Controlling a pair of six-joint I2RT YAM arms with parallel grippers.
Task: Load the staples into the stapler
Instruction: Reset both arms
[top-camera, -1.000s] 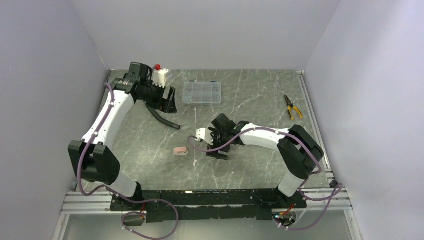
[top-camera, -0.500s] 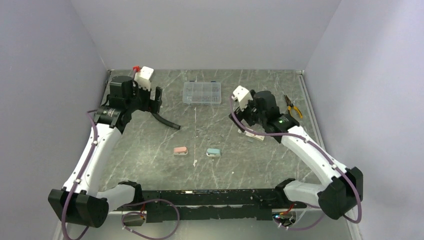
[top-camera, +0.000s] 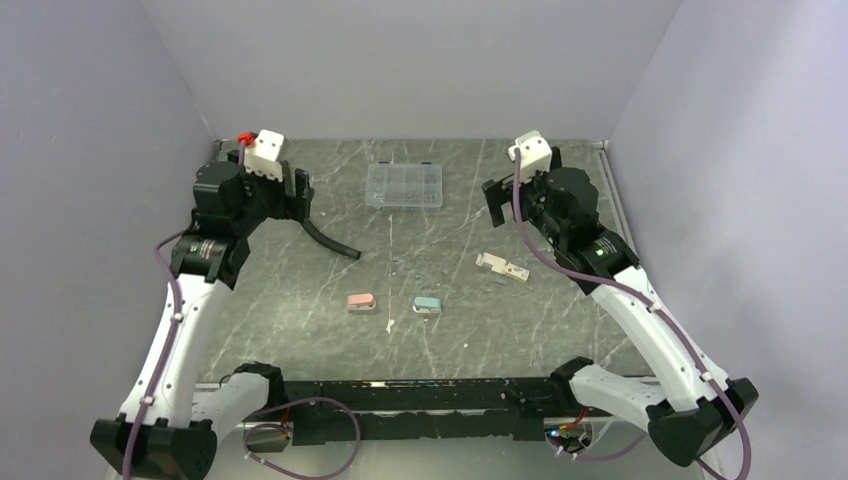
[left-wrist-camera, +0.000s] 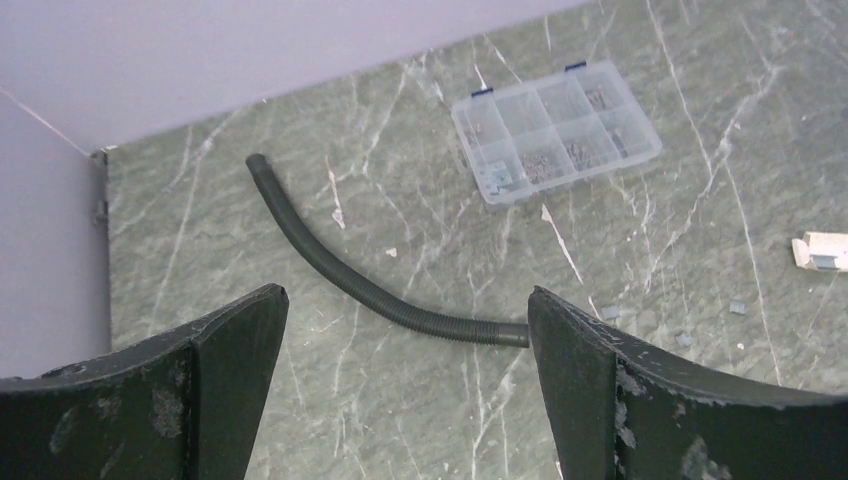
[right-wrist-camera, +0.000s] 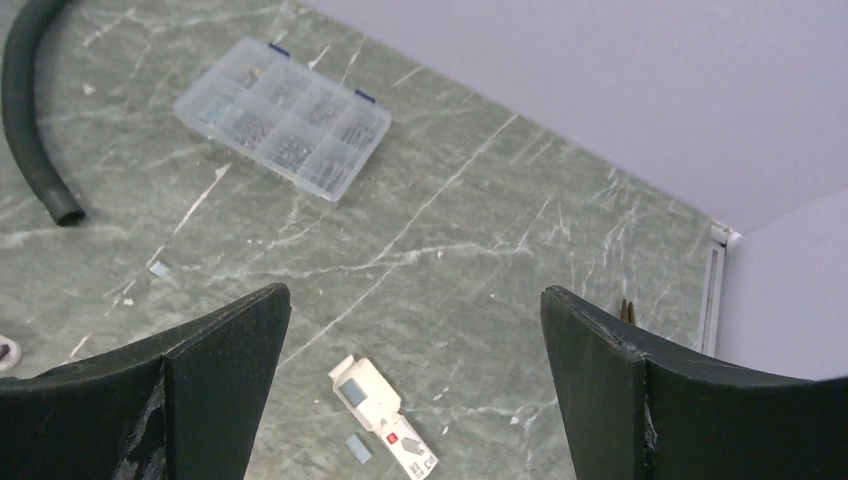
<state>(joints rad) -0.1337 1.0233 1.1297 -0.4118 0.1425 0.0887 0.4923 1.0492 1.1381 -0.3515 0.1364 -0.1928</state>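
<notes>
A pink mini stapler and a teal mini stapler lie side by side on the table's near middle. A loose grey staple strip lies beside a small white carton with a red mark, which also shows in the top view. More grey bits lie scattered nearby. My left gripper is raised at the back left, open and empty. My right gripper is raised at the back right, open and empty, above and behind the carton.
A clear compartment box sits at the back middle. A curved black hose lies under my left gripper. Yellow-handled pliers lie at the far right. Purple walls close in the back and both sides.
My right arm has swung from the teal stapler at the centre up and back to the right, uncovering the stapler and the carton. My left arm has risen and drawn back left.
</notes>
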